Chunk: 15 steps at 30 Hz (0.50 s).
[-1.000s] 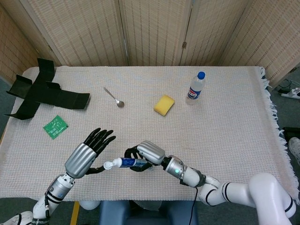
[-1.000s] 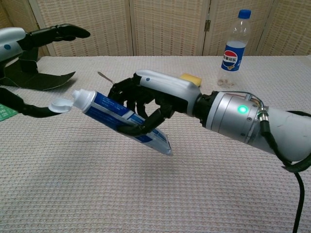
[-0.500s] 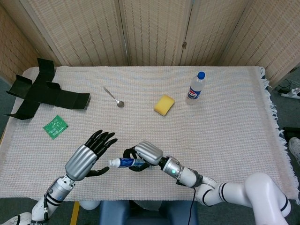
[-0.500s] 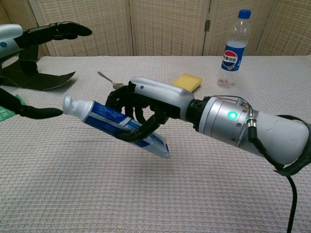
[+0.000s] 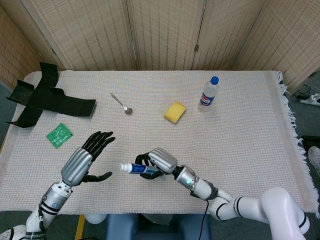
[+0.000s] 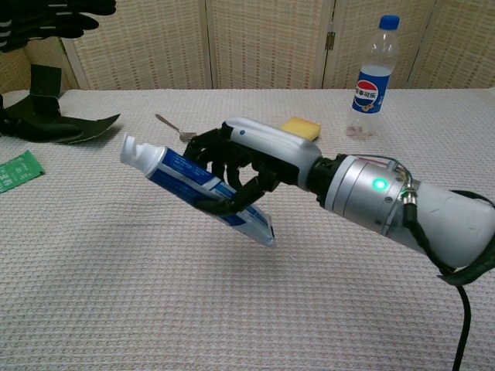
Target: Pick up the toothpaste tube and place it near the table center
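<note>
My right hand (image 5: 159, 162) (image 6: 244, 162) grips a blue and white toothpaste tube (image 5: 136, 168) (image 6: 186, 180) above the near middle of the table. The tube's white cap (image 6: 133, 149) points to the left and its flat end slopes down toward the cloth. My left hand (image 5: 82, 161) hovers open to the left of the tube, apart from it, fingers spread. In the chest view only its dark fingertips (image 6: 66, 17) show at the top left corner.
A woven cloth covers the table (image 5: 240, 130). A yellow sponge (image 5: 175, 111), a spoon (image 5: 122, 104) and a water bottle (image 5: 209, 92) lie farther back. A black folded cardboard piece (image 5: 42, 97) and a green packet (image 5: 59, 135) sit at the left.
My left hand has drawn away to the left and up, leaving the cap it was close to. The right hand keeps its hold on the tube, which has shifted slightly.
</note>
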Motion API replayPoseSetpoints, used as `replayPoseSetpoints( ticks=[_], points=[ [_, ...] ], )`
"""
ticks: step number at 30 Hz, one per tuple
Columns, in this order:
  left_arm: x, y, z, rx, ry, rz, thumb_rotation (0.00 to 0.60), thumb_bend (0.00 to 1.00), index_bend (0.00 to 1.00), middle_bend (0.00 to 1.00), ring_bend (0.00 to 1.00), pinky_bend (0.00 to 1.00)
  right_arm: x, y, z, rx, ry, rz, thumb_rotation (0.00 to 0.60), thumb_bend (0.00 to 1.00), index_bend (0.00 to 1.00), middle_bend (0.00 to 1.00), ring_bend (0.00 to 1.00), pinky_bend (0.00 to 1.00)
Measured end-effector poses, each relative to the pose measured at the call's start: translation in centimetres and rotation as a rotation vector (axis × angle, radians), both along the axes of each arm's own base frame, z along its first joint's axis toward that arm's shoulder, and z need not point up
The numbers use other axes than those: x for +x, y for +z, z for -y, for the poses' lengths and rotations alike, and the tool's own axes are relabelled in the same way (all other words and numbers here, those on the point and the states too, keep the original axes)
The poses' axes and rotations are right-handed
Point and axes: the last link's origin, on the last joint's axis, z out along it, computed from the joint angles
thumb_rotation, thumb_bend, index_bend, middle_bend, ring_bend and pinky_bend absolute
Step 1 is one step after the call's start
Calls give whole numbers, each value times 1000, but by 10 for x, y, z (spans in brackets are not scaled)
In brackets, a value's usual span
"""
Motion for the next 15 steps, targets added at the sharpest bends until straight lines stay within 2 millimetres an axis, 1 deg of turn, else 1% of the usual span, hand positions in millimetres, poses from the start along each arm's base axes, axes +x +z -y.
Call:
replayPoseSetpoints(
  ticks=[1, 2, 3, 4, 7, 10, 12, 15],
  points=[
    [1, 2, 0, -29, 13, 37, 553, 221, 3, 67, 27, 0, 2, 0, -1, -2, 0, 14, 600, 905, 725, 647, 688, 640],
    [2, 3, -1, -53, 21, 63, 491, 203, 3, 65, 21, 0, 5, 0, -1, -2, 0, 24, 600, 905, 725, 647, 689, 640],
    [4, 4, -1, -79, 28, 88, 391, 184, 4, 62, 16, 0, 7, -1, -2, -2, -1, 34, 600, 904, 727, 648, 691, 639],
    [5, 5, -2, -113, 36, 117, 277, 170, 5, 59, 13, 0, 10, -3, -3, 0, -5, 47, 600, 904, 729, 649, 693, 639],
    [10, 5, -6, -178, 45, 179, 104, 146, 13, 57, 10, 0, 20, -7, -7, 6, -13, 76, 600, 905, 734, 651, 695, 639],
    [16, 1, -10, -202, 38, 201, 22, 135, 15, 57, 9, 0, 30, -10, -10, 5, -12, 95, 600, 905, 734, 651, 696, 639],
    [19, -3, -11, -206, 34, 195, 1, 135, 15, 57, 8, 0, 36, -10, -12, 5, -12, 107, 600, 905, 735, 652, 701, 639],
    [22, -10, -12, -203, 28, 173, 0, 133, 14, 56, 7, 0, 44, -12, -14, -2, -15, 124, 600, 905, 741, 657, 710, 639]
  ],
)
